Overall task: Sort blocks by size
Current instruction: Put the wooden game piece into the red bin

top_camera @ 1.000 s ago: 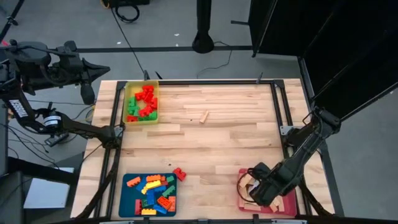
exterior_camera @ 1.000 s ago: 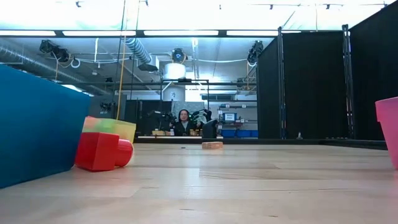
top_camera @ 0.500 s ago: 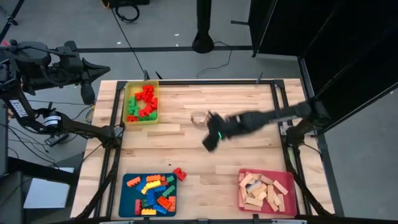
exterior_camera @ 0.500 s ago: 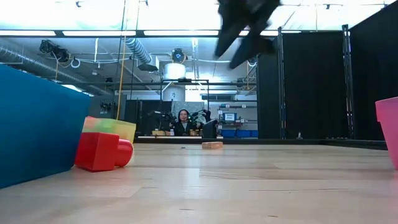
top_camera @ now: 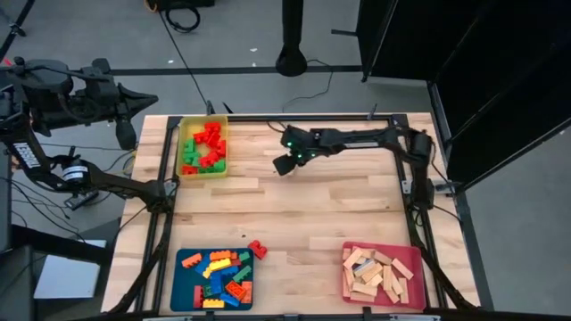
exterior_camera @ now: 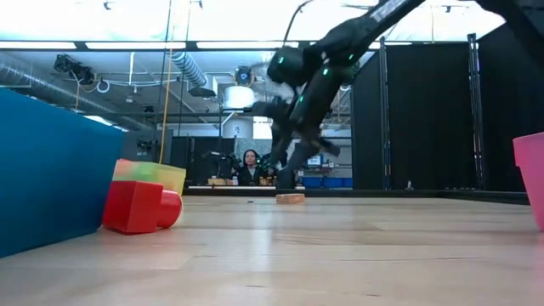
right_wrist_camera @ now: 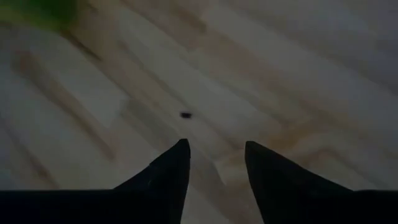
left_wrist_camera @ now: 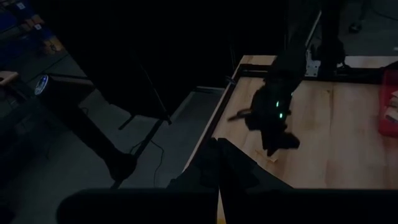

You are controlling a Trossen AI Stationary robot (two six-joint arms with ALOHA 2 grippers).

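A pale plank counter (top_camera: 294, 214) lies bare through its middle, trays kept to its edges. One pale wooden bar (exterior_camera: 290, 198) lies at the far centre; the right gripper (top_camera: 284, 165) is directly above it, fingers (right_wrist_camera: 169, 171) parted, holding nothing. Red and green blocks (top_camera: 204, 149) fill the yellow tray (top_camera: 223, 144). Left gripper (top_camera: 125, 129) parked off-counter, fingers closed.
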